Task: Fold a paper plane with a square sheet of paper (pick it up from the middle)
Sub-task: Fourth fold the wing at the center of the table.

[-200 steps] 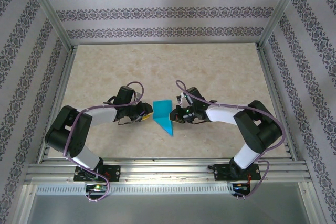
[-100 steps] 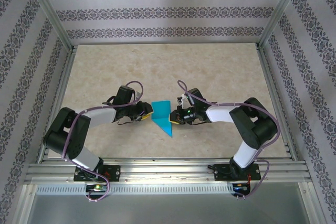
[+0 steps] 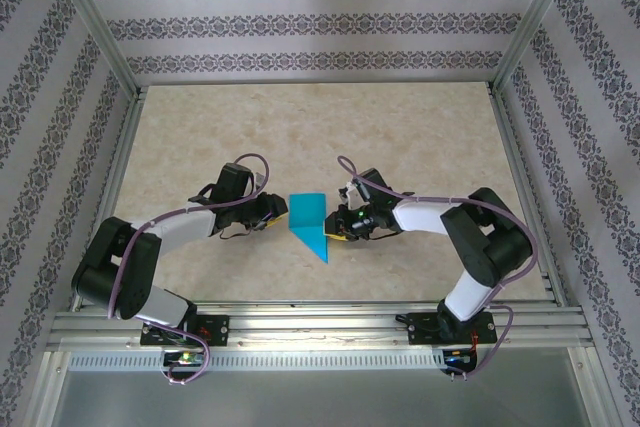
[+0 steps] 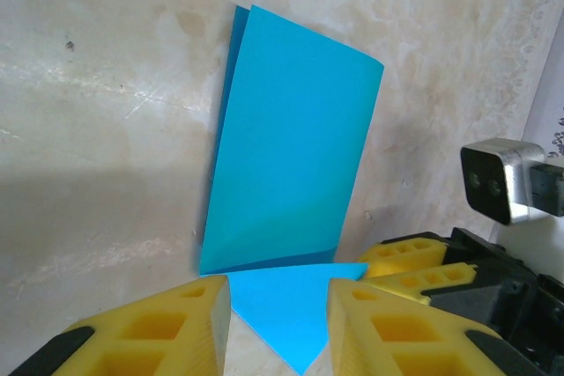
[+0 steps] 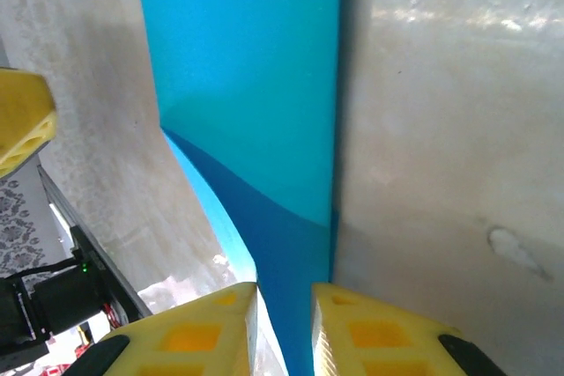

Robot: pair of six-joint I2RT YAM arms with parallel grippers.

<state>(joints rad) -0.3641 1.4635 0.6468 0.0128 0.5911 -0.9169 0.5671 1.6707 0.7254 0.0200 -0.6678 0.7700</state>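
The square sheet of paper [image 3: 310,222], teal-blue and partly folded into a rectangle with a pointed flap, lies on the table between the two grippers. In the left wrist view the paper [image 4: 291,147] has its pointed flap showing through the gap of my left gripper [image 4: 279,323], which stands open at the paper's left edge [image 3: 278,217]. My right gripper [image 3: 333,227] is at the paper's right edge. Its yellow jaws [image 5: 284,332] stand slightly apart, with a raised fold of the paper [image 5: 256,85] running between them.
The marble-patterned table [image 3: 400,137] is bordered by aluminium rails [image 3: 300,327] and patterned walls. The right gripper's yellow fingers [image 4: 414,261] and its camera [image 4: 498,180] sit close to the left gripper. A left finger [image 5: 22,121] shows at the right wrist view's left edge.
The right gripper's jaws have parted a little from shut around the paper's fold. The left arm's elbow has swung outward to the left. The paper has stayed in place.
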